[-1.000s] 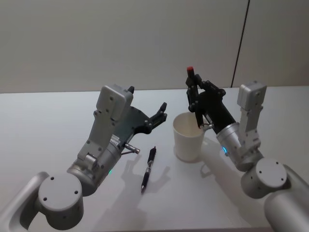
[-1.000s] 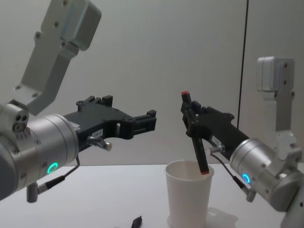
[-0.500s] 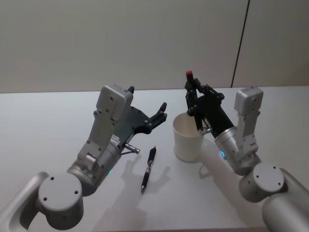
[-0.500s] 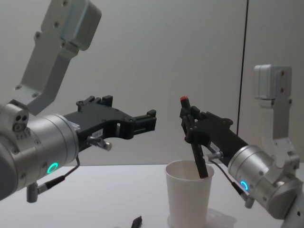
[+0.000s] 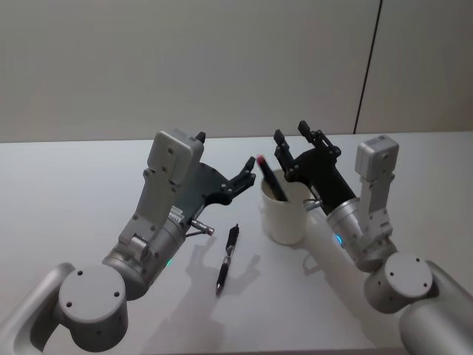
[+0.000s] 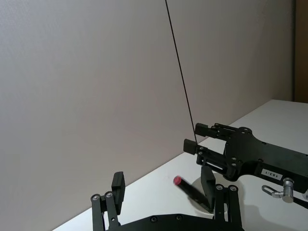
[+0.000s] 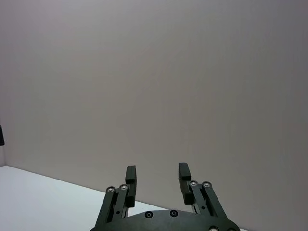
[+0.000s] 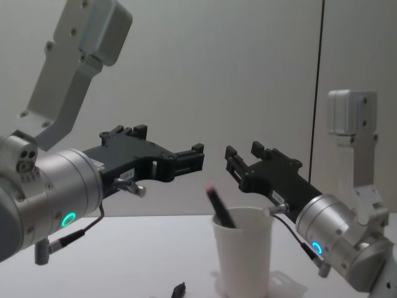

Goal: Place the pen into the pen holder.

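Right, the red-capped pen [image 5: 270,177] stands slanted inside the paper cup [image 5: 284,218], mid-counter [image 5: 74,185], its cap leaning toward the left claw [image 5: 225,150], which hangs spread and empty. The right claw [image 5: 291,133] hovers just over the cup's right rim, partly open, holding nothing. I'd lift it straight up: brushing that light cup could topple it. A second pen [image 5: 228,259] lies nearer the front edge.

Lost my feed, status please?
Right gripper jaws open over pen holder. Red-capped pen inside, leaning. Left gripper open, hovering. Second pen on table.
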{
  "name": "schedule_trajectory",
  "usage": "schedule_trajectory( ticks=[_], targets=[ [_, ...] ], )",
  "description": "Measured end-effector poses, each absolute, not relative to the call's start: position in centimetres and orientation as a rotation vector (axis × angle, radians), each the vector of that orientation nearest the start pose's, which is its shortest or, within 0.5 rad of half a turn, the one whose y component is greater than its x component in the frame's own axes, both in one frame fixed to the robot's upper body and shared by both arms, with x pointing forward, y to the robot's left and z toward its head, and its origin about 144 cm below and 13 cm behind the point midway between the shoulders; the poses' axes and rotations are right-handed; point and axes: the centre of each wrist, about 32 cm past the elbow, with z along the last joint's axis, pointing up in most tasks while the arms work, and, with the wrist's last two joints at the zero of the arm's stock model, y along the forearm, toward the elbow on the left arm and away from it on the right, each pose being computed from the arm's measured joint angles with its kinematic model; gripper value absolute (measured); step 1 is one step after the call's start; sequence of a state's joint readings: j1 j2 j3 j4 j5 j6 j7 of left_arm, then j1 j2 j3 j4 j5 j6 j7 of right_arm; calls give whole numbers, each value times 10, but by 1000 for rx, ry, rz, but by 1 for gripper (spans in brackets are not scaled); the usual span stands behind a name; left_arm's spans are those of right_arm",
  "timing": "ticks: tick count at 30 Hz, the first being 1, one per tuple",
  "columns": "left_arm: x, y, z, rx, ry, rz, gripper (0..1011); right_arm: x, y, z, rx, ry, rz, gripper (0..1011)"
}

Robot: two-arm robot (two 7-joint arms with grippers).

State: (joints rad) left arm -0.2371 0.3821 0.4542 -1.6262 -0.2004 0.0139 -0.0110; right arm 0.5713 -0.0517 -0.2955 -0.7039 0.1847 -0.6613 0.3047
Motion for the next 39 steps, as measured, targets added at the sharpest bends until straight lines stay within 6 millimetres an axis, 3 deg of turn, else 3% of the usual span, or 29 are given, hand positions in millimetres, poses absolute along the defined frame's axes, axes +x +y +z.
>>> schedule_trajectory(
  ticks=[4,7,9,17,27,39],
  targets=[
    [492,198,1204,61,-267,1124,1004,587,-139,1106,298,-235,-1042,617],
    [492,198,1204,61,-268,1124,1004,587,-140,1107,298,-235,-1042,671],
    [492,198,1204,61,-268,1124,1004,586,-140,1108,298,-236,-1042,780],
    [492,198,1204,61,-267,1124,1004,585,-145,1112,299,-236,-1041,977],
    [492,198,1204,61,-268,1124,1004,582,-156,1126,273,-212,-1043,1002],
    [492,198,1204,61,-268,1124,1004,577,-181,1158,184,-165,-1032,1002]
  ],
)
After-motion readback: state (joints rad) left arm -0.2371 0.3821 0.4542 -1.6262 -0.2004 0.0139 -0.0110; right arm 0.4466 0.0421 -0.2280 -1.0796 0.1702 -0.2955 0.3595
